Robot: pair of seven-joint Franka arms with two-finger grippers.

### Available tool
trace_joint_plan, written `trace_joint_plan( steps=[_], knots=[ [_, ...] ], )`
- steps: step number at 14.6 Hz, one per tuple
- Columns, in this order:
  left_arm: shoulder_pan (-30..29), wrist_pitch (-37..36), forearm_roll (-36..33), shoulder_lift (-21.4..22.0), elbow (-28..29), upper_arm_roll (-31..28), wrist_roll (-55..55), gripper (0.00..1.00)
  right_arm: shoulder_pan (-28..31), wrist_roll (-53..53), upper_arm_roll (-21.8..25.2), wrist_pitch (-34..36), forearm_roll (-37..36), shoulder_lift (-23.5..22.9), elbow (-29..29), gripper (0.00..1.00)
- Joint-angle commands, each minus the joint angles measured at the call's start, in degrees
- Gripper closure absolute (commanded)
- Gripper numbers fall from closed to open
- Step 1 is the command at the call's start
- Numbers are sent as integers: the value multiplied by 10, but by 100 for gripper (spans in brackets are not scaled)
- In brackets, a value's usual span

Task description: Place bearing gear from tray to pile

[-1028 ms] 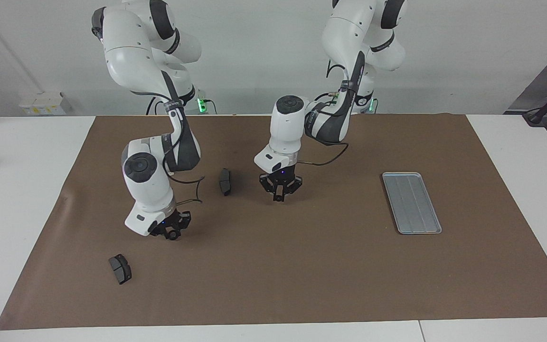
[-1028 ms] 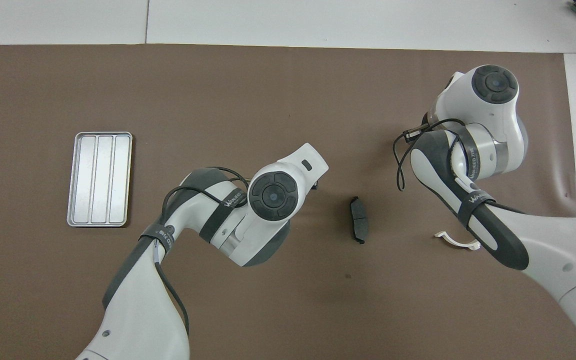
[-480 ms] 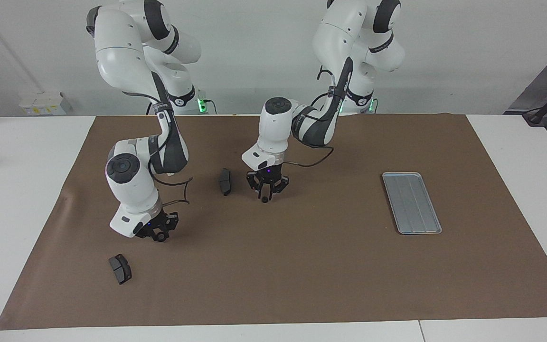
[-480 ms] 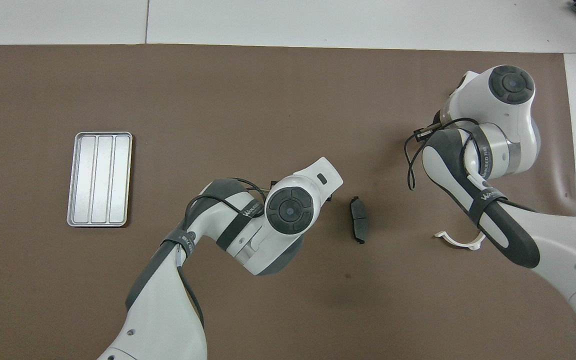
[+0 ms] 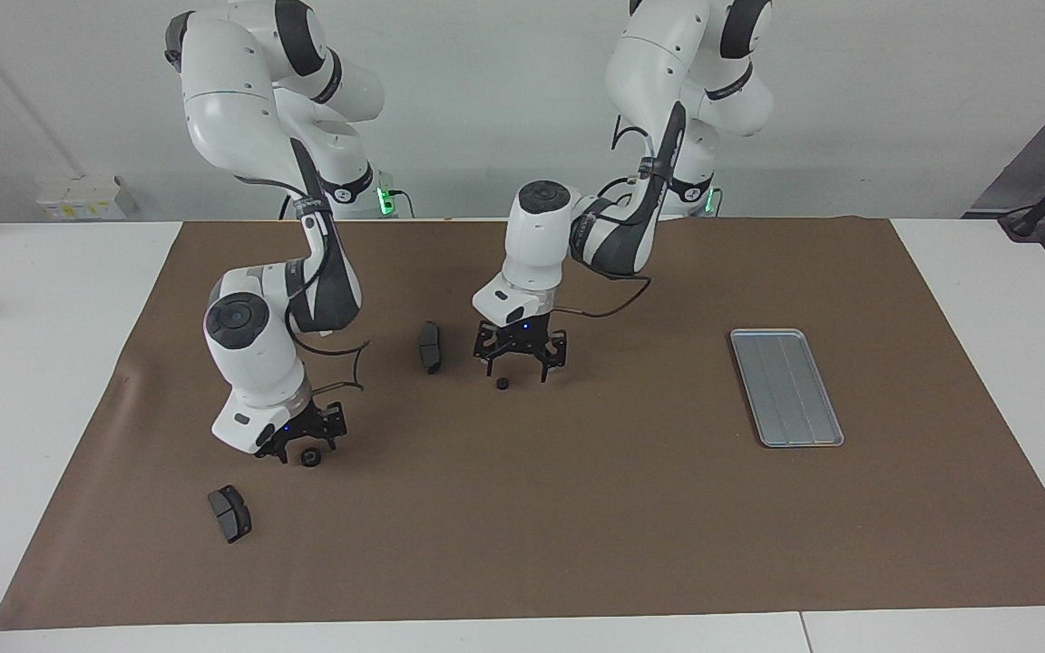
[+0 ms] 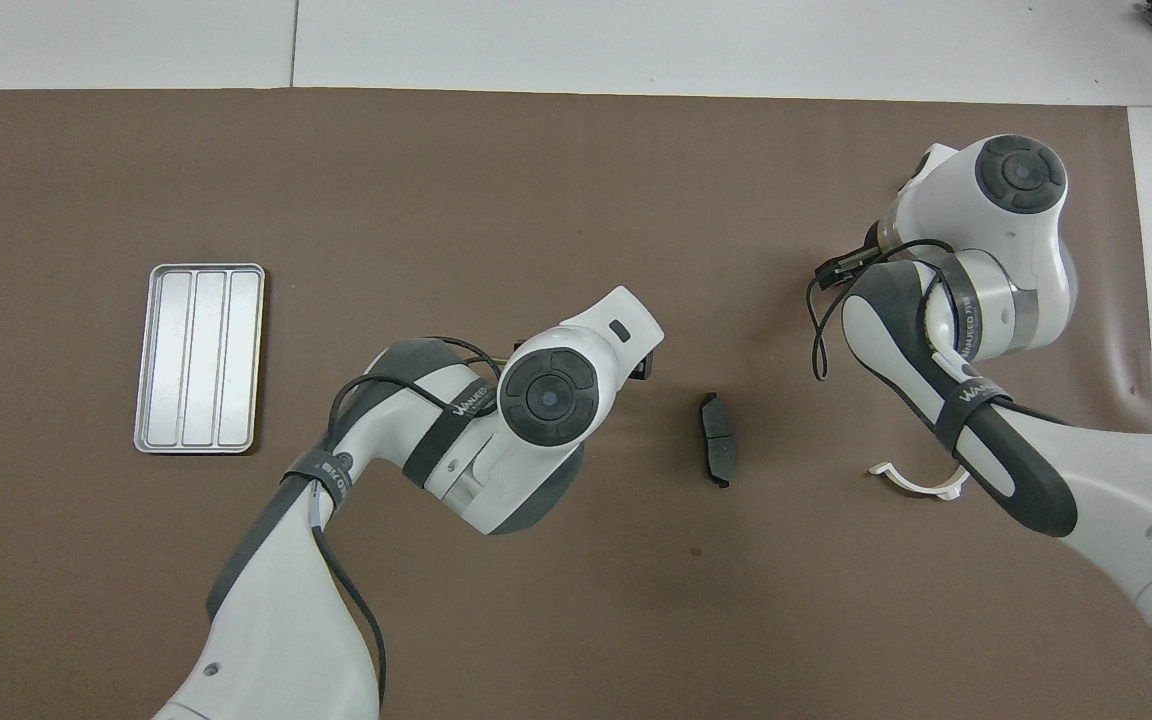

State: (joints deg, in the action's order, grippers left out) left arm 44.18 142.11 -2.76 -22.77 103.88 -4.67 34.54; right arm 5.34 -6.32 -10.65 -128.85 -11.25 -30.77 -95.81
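You have two small black round gears lying flat on the brown mat that covers the counter (image 5: 51,363). One gear (image 5: 502,384) sits just beneath the left claw (image 5: 520,372), whose fingers are spread apart with nothing between them; it lies beside a dark brake pad (image 5: 430,346) and toward the middle of the counter. The other gear (image 5: 310,457) sits under the right claw (image 5: 297,452), also spread open and holding nothing, close to a second brake pad (image 5: 229,513) at the right arm's end. Being round, neither gear points any way you can read. Your tray (image 5: 786,387), silver-grey with a raised rim and lengthwise ridges, lies at the left arm's end with its long axis running away from the robots, and it holds nothing. A white half-ring bracket (image 6: 911,483) lies beside the right arm.
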Motion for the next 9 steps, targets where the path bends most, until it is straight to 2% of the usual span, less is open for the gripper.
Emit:
trace_joint_plan(
  steps=[1, 3, 6, 9],
  knots=[
    [-38, -50, 6, 100, 72, 3, -43, 0, -5, 31, -11, -3, 2, 12, -8, 23],
    [-79, -90, 6, 153, 103, 4, -78, 0, -28, 86, -20, -3, 2, 12, -5, 25],
    [-120, -173, 6, 187, 104, 3, -126, 0, -82, 176, -22, 8, 2, 12, 9, 27],
    [-195, -231, 6, 242, 104, 4, -226, 0, -147, 290, -23, 11, 2, 12, 19, 30]
  ],
)
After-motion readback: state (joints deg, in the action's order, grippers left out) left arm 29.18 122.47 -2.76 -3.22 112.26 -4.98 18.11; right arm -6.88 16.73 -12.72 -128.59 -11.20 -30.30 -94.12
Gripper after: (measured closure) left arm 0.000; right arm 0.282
